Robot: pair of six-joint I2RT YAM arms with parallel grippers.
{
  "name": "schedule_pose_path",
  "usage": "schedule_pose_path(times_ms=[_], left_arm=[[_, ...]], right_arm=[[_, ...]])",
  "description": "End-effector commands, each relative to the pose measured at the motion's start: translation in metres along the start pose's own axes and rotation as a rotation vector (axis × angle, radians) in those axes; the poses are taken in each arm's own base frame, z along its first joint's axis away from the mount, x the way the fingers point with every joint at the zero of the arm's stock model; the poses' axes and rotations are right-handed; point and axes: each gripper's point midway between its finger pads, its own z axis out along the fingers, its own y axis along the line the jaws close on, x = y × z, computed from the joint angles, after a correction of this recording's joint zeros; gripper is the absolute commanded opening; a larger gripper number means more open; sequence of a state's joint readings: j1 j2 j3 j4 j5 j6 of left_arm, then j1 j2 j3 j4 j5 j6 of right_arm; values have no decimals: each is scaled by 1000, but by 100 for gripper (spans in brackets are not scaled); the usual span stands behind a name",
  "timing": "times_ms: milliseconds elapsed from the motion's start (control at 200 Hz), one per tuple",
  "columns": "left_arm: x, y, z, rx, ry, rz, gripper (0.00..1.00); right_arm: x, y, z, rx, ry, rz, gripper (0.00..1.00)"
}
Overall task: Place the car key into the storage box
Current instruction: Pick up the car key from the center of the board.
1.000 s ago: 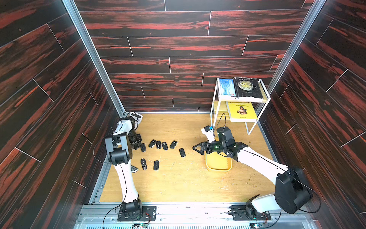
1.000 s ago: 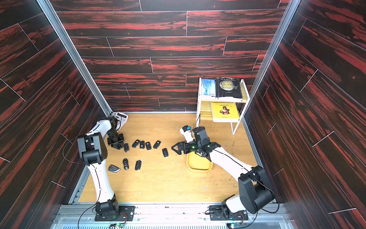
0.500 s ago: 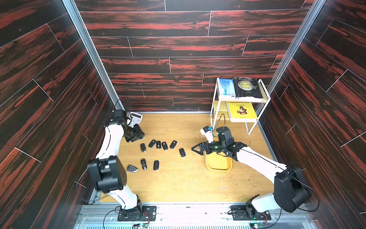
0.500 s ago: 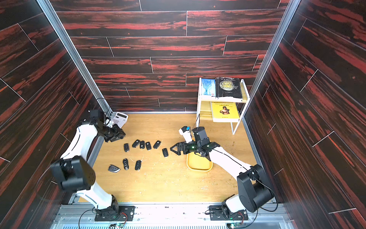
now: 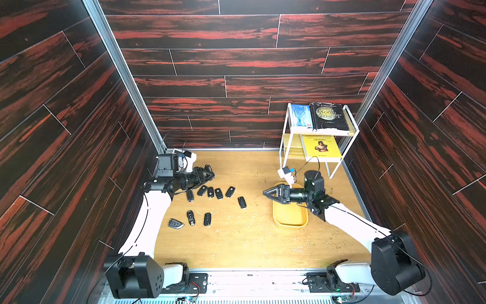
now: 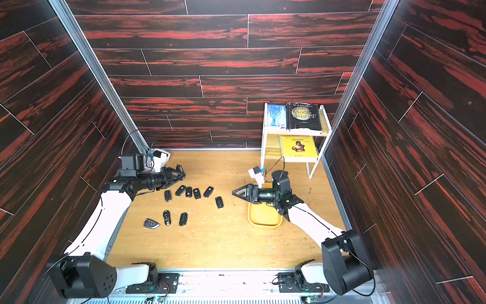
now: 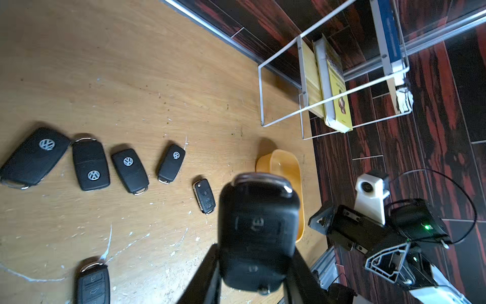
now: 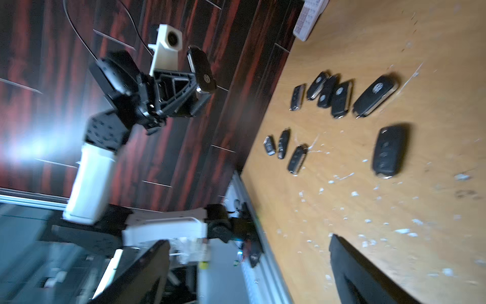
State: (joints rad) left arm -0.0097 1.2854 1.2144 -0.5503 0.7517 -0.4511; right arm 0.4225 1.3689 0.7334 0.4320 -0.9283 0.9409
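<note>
Jaws of the left gripper (image 5: 209, 174) grip one car key (image 7: 259, 231) above the bench (image 5: 236, 244), well apart from the one storage box (image 5: 289, 225); those of the right gripper (image 5: 265, 193) stand wide open, empty, over that box's far end. It seems the carrying step: next the key must cross there, past nine other keys (image 5: 242, 202) lying loose.

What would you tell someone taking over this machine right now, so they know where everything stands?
Left end effector: shut on one car key, lifted above the table, far left.
Right end effector: open, empty, over the far end of the storage box.
The box looks empty where visible.
Nine other keys lie on the table.
Done: key picked up.
Left: carry it to the right gripper, hand it over.
Right: put it into the box.
</note>
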Motion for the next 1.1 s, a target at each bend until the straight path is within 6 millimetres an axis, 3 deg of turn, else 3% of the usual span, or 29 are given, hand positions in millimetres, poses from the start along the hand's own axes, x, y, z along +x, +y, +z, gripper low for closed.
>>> schedule_pose_path(times_ms=[0,145,250,346,506,656,1097], left_arm=[[6,-48,-10,111,-37,206,34],[12,-79,-20,166,-119,371,32],[22,-93,-28,179,-119,480,33],[33,-96,-27,141,-88,565,34],[55,-95,-9,95,-16,679,34],[83,-97,8,64,105,780,33],[114,-129,5,74,181,1001,34]], right_arm=[[13,39,-5,-222,85,127,98],[17,63,-17,-434,80,243,99],[22,54,-4,-426,133,302,99],[26,63,10,-443,186,268,99],[18,82,23,-476,231,202,98],[9,84,31,-481,253,191,98],[0,101,37,-506,279,201,99]])
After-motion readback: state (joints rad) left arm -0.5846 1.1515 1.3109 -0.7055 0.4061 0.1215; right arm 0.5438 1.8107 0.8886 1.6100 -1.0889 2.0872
